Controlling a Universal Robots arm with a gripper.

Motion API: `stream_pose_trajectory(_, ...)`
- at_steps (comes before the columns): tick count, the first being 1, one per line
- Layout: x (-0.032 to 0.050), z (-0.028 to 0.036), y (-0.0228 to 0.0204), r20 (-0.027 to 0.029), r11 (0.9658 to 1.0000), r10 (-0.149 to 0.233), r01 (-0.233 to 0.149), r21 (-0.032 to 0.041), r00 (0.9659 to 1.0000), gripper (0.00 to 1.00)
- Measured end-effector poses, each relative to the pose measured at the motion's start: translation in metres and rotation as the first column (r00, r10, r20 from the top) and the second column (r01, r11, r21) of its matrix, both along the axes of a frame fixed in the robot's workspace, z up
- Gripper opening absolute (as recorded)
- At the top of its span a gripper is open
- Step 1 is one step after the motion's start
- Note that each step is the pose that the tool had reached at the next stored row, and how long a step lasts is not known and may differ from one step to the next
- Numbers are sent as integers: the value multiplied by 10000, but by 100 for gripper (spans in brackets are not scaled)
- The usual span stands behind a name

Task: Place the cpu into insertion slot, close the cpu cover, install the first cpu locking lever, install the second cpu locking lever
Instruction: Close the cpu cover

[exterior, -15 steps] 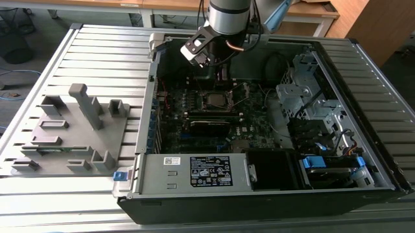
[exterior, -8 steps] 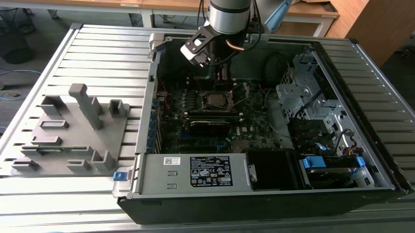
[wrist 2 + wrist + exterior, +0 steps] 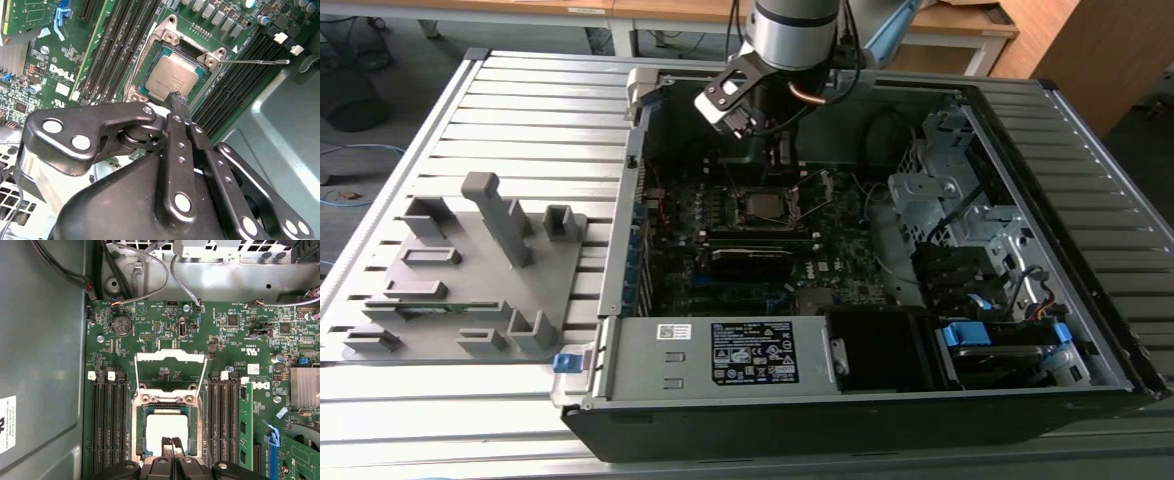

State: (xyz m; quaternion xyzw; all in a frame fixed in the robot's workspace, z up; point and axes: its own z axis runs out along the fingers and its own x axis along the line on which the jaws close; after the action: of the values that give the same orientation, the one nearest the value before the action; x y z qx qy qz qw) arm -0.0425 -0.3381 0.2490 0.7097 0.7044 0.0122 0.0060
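The arm's silver-grey cylindrical wrist (image 3: 790,35) carried a copper-coloured cable loop (image 3: 807,94) at its six o'clock. The matte black gripper (image 3: 177,96) was flat hinged link plates studded with round silver pins; its slim black fingers (image 3: 167,445) narrowed.

one edge of the cpu (image 3: 167,427) hidden behind the gripper (image 3: 172,441), whose body the first wrist view's edge cuts off, arm (image 3: 794,30) cropped in the exterior view, detail of the insertion slot (image 3: 767,206) too small there
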Motion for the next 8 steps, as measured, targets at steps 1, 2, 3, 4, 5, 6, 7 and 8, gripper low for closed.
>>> stream_pose_trajectory(1,5,0,0,-1,10000,0,0,-1,10000,11)
stream_pose_trajectory(2,9,0,0,0,10000,-1,1,0,10000,11)
stream_pose_trajectory(3,14,0,0,0,10000,0,0,-1,10000,11)
stream_pose_trajectory(4,19,0,0,0,10000,0,0,0,10000,11)
stream_pose_trajectory(5,24,0,0,0,10000,0,0,0,10000,11)
stream_pose_trajectory(6,28,0,0,0,10000,-1,1,0,10000,11)
stream_pose_trajectory(7,29,0,0,0,10000,-1,1,0,10000,11)
stream_pose_trajectory(8,29,0,0,0,10000,-2,2,0,10000,11)
